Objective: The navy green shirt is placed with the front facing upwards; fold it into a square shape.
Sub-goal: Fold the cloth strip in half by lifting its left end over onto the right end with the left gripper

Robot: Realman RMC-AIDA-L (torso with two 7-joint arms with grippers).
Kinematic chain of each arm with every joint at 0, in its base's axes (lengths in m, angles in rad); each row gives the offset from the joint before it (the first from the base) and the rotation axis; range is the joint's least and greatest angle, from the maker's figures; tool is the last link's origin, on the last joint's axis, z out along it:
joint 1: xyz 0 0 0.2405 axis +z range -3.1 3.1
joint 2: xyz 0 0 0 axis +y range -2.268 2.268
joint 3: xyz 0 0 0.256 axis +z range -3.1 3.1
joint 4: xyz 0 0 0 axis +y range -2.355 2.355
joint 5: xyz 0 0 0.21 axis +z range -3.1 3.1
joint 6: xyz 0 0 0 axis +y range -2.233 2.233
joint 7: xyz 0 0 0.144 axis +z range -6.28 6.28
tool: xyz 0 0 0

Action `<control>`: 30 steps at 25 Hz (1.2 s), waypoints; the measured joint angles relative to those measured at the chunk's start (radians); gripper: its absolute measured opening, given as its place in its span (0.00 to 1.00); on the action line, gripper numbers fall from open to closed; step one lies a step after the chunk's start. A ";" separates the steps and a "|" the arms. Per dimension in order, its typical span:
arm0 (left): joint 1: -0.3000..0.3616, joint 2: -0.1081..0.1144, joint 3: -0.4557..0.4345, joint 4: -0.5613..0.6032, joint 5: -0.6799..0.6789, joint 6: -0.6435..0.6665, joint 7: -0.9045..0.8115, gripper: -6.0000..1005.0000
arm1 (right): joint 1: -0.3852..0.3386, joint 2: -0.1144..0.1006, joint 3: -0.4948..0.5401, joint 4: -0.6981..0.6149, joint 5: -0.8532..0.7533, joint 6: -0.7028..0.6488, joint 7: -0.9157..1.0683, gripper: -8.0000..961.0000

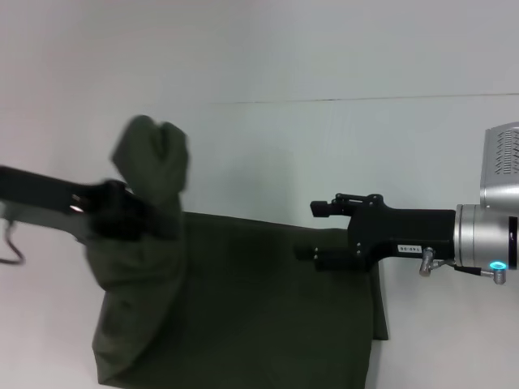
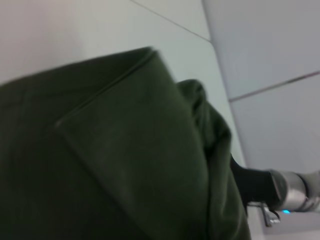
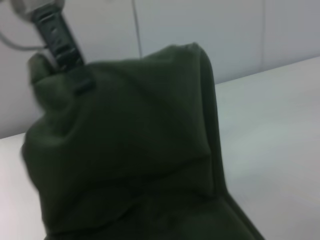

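Olive-green cotton, the shirt (image 1: 243, 308) lay on the white table (image 1: 324, 146), most of it spread flat toward the near edge, plain side up, no lettering visible. Left gripper (image 1: 122, 215) was clenched on the shirt's left side and held it lifted off the table, so a bunched flap of cloth stood up above the fingers and the rest draped down from them to the flat part. Right gripper (image 1: 320, 231) hovered just over the shirt's right edge, fingers pointing left toward the middle of the cloth; its fingers looked parted and held nothing. The lifted flap lay left of the flat panel, and the flat panel's long axis ran left to right between the two grippers, so the fold likely had to carry the left side rightward over the middle; left arm was the one placed for that, right arm nearer the free edge. Table surface was smooth and pale, bare beyond the shirt on the far side. Plain light wall panels behind, seam lines visible in both wrist views.
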 joint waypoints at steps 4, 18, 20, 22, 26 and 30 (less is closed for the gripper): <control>0.013 -0.051 0.020 -0.060 -0.010 -0.064 0.033 0.07 | -0.011 -0.001 0.001 0.000 0.043 0.038 0.000 0.88; 0.033 -0.111 0.025 -0.369 -0.095 -0.235 0.180 0.07 | -0.073 -0.003 0.001 -0.005 0.270 0.215 -0.026 0.88; 0.032 -0.118 0.029 -0.408 -0.096 -0.261 0.202 0.07 | -0.073 -0.002 0.002 -0.002 0.276 0.223 -0.033 0.88; 0.029 -0.119 0.031 -0.454 -0.096 -0.287 0.226 0.07 | -0.074 -0.001 0.002 0.001 0.283 0.224 -0.041 0.88; 0.036 -0.119 0.027 -0.517 -0.096 -0.336 0.264 0.07 | -0.075 0.000 0.002 0.012 0.304 0.225 -0.050 0.88; 0.043 -0.121 0.026 -0.549 -0.097 -0.349 0.285 0.07 | -0.076 -0.002 0.002 0.012 0.316 0.226 -0.050 0.88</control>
